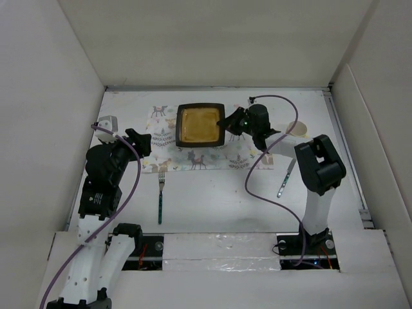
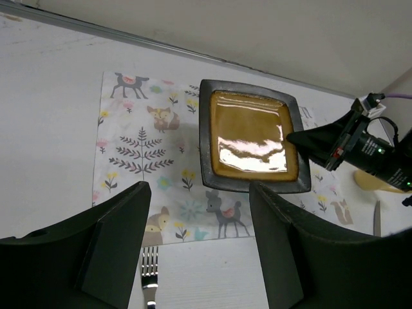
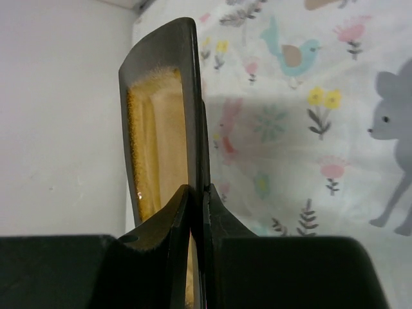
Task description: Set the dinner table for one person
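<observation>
Our right gripper (image 1: 228, 121) is pinched narrow on the 3 o'clock rim of the square plate (image 1: 200, 124); our left gripper (image 1: 141, 139) hangs wide, holding nothing, at the plate's 8 o'clock. The dinner table (image 1: 212, 206) lies beneath both, stretching toward 6 o'clock.

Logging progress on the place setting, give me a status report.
Right gripper shut on plate rim, plate over placemat. Left gripper open, empty. Fork, knife, cup on dinner table, clear of plate.

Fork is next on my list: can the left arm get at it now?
Probably yes: the left gripper is open and empty, and the fork lies bare on the table close by, with nothing on it.
</observation>
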Robot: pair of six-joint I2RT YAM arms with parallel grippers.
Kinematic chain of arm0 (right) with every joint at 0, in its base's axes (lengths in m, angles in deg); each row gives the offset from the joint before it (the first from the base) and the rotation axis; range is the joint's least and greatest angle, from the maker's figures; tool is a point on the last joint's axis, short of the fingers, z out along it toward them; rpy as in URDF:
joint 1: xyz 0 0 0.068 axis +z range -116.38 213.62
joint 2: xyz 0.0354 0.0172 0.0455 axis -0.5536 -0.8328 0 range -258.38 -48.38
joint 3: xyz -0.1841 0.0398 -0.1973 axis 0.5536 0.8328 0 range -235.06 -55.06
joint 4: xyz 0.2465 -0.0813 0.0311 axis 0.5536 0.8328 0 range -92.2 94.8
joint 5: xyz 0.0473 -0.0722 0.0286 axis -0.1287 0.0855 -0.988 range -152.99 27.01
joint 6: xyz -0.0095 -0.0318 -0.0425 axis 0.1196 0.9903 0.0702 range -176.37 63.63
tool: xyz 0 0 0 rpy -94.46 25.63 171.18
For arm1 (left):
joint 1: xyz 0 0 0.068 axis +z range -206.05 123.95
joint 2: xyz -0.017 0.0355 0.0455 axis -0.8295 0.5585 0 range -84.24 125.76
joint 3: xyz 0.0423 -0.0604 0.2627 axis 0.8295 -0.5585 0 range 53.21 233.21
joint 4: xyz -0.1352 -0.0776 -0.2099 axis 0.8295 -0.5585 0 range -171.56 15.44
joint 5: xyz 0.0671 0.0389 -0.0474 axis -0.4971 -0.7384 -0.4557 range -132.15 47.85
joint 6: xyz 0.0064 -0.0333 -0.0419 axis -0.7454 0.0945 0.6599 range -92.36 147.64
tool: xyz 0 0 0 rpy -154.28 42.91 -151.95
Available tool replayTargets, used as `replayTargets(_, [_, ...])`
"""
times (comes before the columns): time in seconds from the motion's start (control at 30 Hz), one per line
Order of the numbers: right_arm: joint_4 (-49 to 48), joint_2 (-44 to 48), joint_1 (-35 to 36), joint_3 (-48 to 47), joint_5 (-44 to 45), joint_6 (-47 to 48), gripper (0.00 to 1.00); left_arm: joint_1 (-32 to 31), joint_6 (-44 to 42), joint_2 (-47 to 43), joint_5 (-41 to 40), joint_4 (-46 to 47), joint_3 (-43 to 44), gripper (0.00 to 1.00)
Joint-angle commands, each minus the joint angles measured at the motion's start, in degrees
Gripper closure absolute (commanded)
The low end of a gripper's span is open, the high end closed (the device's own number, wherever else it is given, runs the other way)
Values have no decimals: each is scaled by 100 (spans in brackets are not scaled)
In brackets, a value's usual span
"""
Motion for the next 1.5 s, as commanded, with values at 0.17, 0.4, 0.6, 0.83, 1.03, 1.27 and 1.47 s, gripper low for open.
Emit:
replayTargets(0.17, [-223,-406,-276,-950,-639,-27,100,-9,-11,-40,127,152,49,41])
replayTargets(0.4, [85,-775,-329,-1179,-674,158,100,-9,-12,-40,101,152,40,41])
replayTargets(0.6, [208,-1153,-381,-1240,-805,237,100,-9,-20,-13,110,169,40,41])
replayTargets(0.83, [341,-1154,-434,-1074,-692,387,60,-9,-20,13,101,170,32,41])
replayTargets(1.03, [1069,-680,-487,-1100,-220,1036,42,-9,-29,13,84,152,40,41])
replayTargets(1.27, [1781,523,-627,-599,503,2011,52,-9,-20,-31,127,143,40,41])
replayTargets(1.47, [2588,2437,-1407,208,2143,2547,100,-9,-20,-153,347,178,40,72])
